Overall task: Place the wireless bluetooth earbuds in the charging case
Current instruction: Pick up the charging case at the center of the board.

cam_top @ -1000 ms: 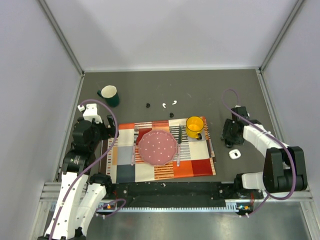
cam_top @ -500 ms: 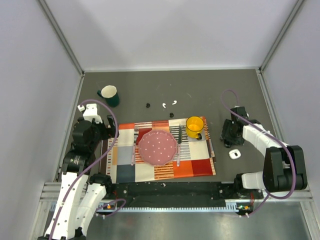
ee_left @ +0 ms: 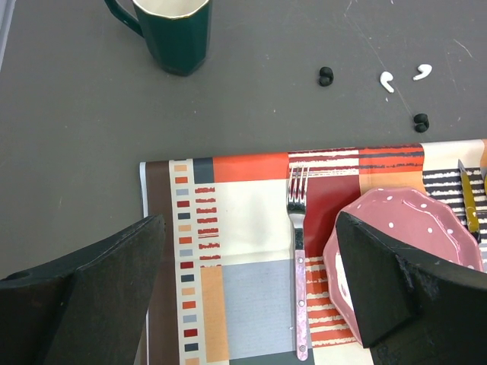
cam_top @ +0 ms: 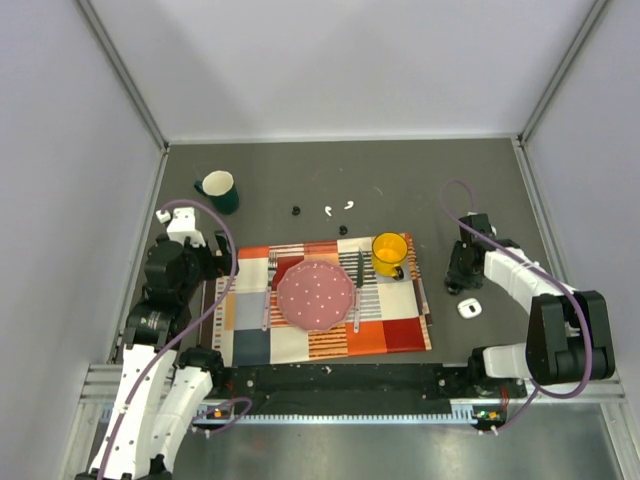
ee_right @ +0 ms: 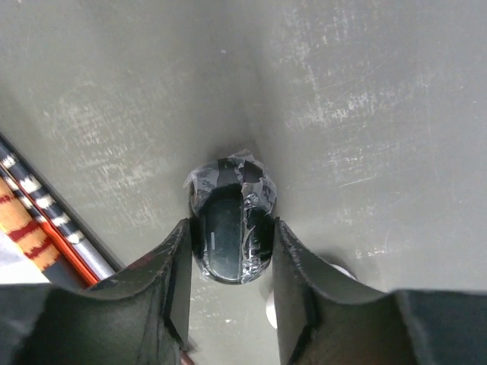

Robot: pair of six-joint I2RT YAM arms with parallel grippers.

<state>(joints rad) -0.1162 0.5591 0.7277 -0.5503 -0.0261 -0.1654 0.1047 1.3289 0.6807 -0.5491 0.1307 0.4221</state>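
The two white earbuds (cam_top: 328, 211) (cam_top: 349, 204) lie on the dark table beyond the placemat. They also show in the left wrist view (ee_left: 387, 81) (ee_left: 423, 71). The white charging case (cam_top: 469, 308) lies on the table at the right, just nearer than my right gripper (cam_top: 462, 272). My right gripper (ee_right: 230, 228) is shut on a black oval object (ee_right: 232, 236) wrapped in tape, low at the table. A white sliver (ee_right: 340, 268) of the case shows behind its right finger. My left gripper (ee_left: 249, 228) is open and empty above the placemat's left part.
A checked placemat (cam_top: 250, 335) holds a pink plate (cam_top: 315, 293), a fork (ee_left: 298, 251), a knife (cam_top: 358, 285) and a yellow mug (cam_top: 389, 253). A green mug (cam_top: 218, 190) stands at the back left. Tiny black bits (ee_left: 326, 76) (ee_left: 420, 121) lie near the earbuds.
My right gripper has shifted very slightly with the black oval object between its fingers. The left arm, the earbuds and the case have not moved.
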